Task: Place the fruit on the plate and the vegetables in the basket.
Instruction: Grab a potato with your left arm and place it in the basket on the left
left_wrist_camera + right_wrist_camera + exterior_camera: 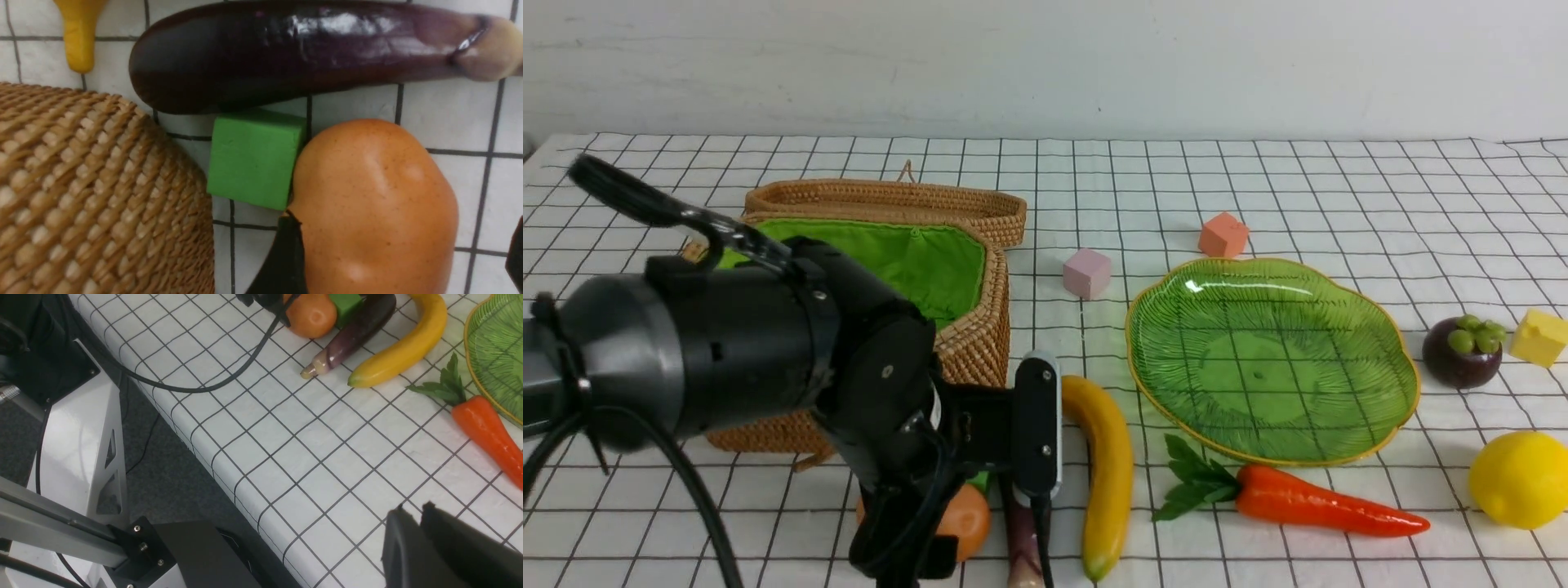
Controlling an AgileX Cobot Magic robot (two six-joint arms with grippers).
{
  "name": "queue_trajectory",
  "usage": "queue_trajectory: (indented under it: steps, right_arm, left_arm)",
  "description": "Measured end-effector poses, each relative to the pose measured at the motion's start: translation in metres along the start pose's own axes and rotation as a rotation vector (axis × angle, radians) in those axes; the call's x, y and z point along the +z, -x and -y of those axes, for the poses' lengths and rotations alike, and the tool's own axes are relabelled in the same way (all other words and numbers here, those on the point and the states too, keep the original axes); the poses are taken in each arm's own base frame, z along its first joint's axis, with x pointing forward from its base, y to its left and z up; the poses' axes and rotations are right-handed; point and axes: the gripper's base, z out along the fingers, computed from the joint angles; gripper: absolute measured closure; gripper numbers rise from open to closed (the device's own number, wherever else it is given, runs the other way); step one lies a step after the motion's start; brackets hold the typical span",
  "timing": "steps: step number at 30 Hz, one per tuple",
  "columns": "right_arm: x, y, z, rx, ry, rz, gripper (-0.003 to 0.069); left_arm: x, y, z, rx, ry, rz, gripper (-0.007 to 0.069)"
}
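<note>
Potato straddled by left gripper, jaws spread wide, nothing held.
Judged firm, smooth, slippery; to be taken across its middle. Right gripper closed, empty.

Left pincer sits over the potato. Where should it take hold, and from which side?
Come straight down from above and close the open left pincer across the potato at its rounded middle, the widest, smoothest part. It lies flat on the cloth. Keep the fingers off the green cube pressed against one flank.
</note>
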Motion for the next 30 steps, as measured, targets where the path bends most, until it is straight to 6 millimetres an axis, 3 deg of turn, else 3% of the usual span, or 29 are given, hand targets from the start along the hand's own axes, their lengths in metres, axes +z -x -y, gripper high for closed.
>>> queue_trajectory:
  steps: [5,23,29,30]
  right_arm:
    - [0.0,0.0,0.0,0.0,0.0,0.0,0.0578]
    - [0.0,0.0,0.0,0.0,0.0,0.0,0.0569]
    - [0.0,0.0,0.0,0.0,0.0,0.001,0.0564]
    - [0.0,0.0,0.0,0.0,0.0,0.001,0.0561]
  left_arm:
    - [0.017,-0.001,0.002,0.012,-0.053,-0.049,-0.0017]
    - [0.022,-0.003,0.009,-0.049,-0.059,-0.04,-0.0009]
    - [0.034,-0.006,0.017,-0.06,-0.082,-0.048,0.0003]
    - [0.043,-0.009,0.021,-0.062,-0.117,-0.085,0.0029]
